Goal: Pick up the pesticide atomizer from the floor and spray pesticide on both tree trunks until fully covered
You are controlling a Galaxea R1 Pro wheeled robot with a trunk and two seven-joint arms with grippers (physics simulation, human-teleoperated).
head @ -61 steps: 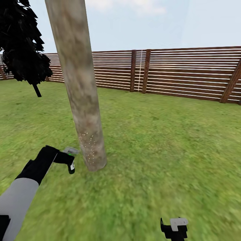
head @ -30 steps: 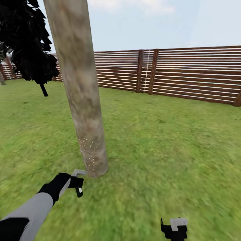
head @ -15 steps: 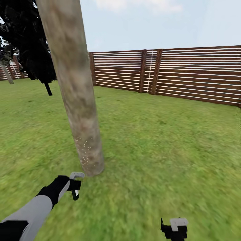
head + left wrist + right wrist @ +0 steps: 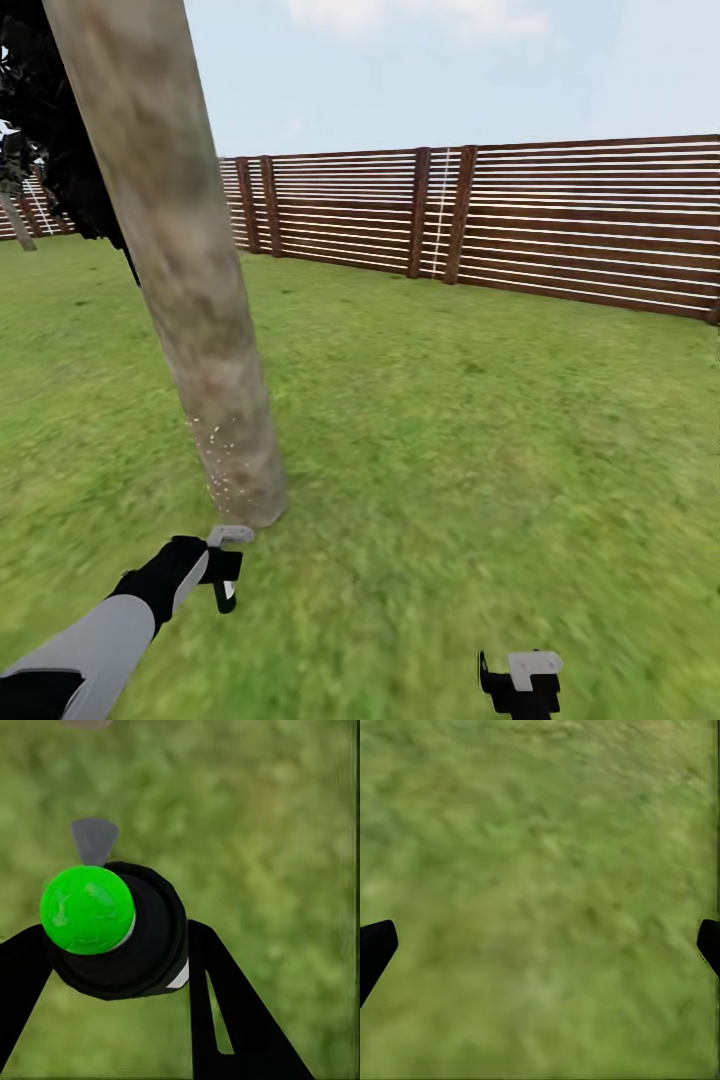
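Observation:
One tree trunk (image 4: 180, 280), mottled tan-grey, rises from the lawn at the left of the head view, with pale specks low on its bark (image 4: 225, 470). Just in front of its base my left gripper (image 4: 226, 572) is shut on the pesticide atomizer (image 4: 226, 596), a dark cylinder hanging downward. In the left wrist view the atomizer (image 4: 142, 937) shows end-on with a bright green dot on its cap (image 4: 86, 907), clamped by the left gripper (image 4: 112, 967) between black fingers (image 4: 225, 1012). My right gripper (image 4: 520, 685) hangs low at the right, open over grass (image 4: 540, 952).
A brown slatted fence (image 4: 560, 220) bounds the green lawn (image 4: 480, 430) at the back. A near-black cone-shaped tree (image 4: 60, 130) stands behind the trunk at the left, and a thin grey stem (image 4: 15, 220) shows far off at the left edge.
The whole view has shifted, so the trunk now sits further left and leans more. My left arm has dropped lower and nearer the trunk's base, still holding the atomizer.

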